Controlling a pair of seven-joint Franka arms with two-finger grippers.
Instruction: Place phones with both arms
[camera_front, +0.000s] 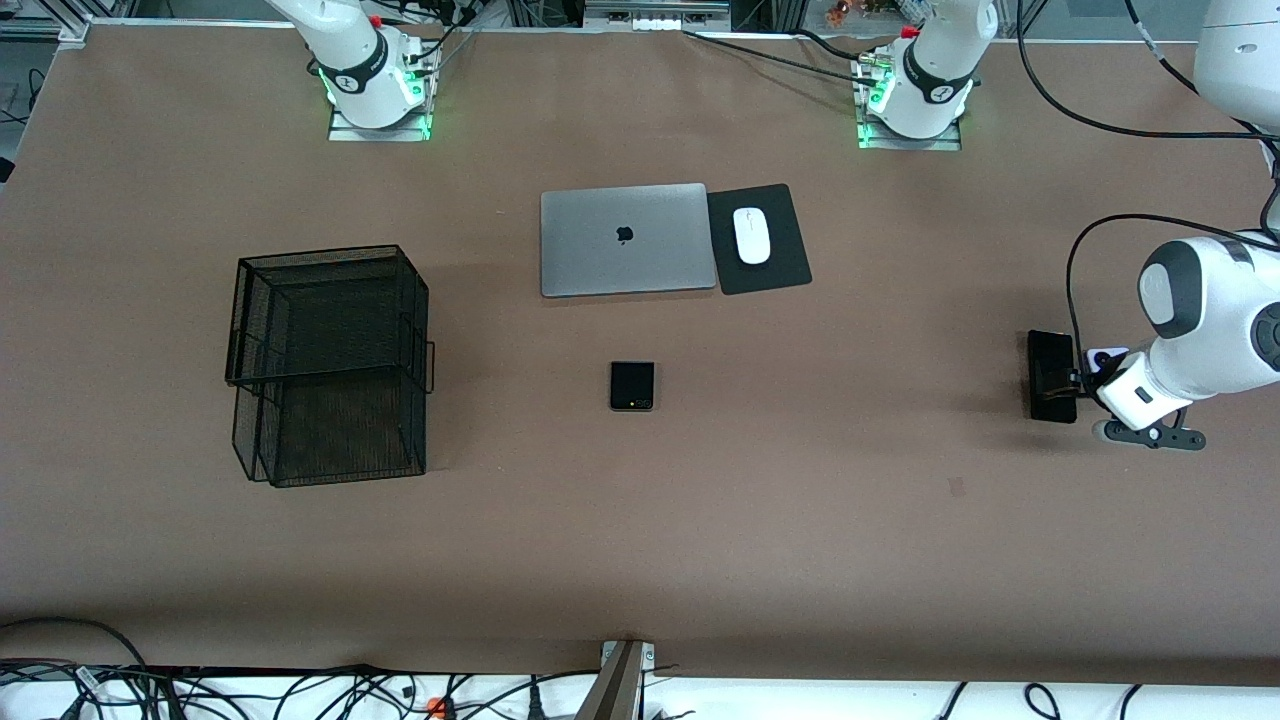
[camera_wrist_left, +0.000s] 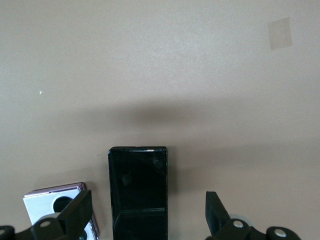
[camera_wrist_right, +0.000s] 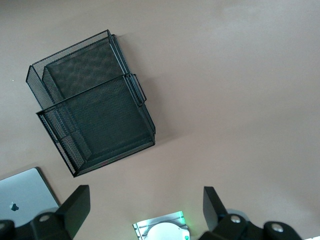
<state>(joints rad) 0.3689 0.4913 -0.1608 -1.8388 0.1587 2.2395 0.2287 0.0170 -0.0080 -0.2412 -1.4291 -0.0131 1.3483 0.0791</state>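
The longer black slab phone (camera_front: 1052, 376) lies at the left arm's end of the table. My left gripper (camera_front: 1078, 381) is low over one end of it, open. In the left wrist view the slab (camera_wrist_left: 138, 185) lies between the fingers (camera_wrist_left: 79, 212) with a gap on each side. The lilac-white phone (camera_wrist_left: 50, 204) lies right beside it, partly under one finger, and a corner shows in the front view (camera_front: 1106, 357). The black folded phone (camera_front: 632, 386) lies mid-table. My right gripper (camera_wrist_right: 145, 212) is open and empty, high above its own base, out of the front view.
A black wire-mesh basket (camera_front: 330, 365) stands toward the right arm's end; it also shows in the right wrist view (camera_wrist_right: 92, 120). The silver laptop (camera_front: 625, 240), closed, lies beside a black pad (camera_front: 775, 265) with the white mouse (camera_front: 752, 235), farther from the front camera than the folded phone.
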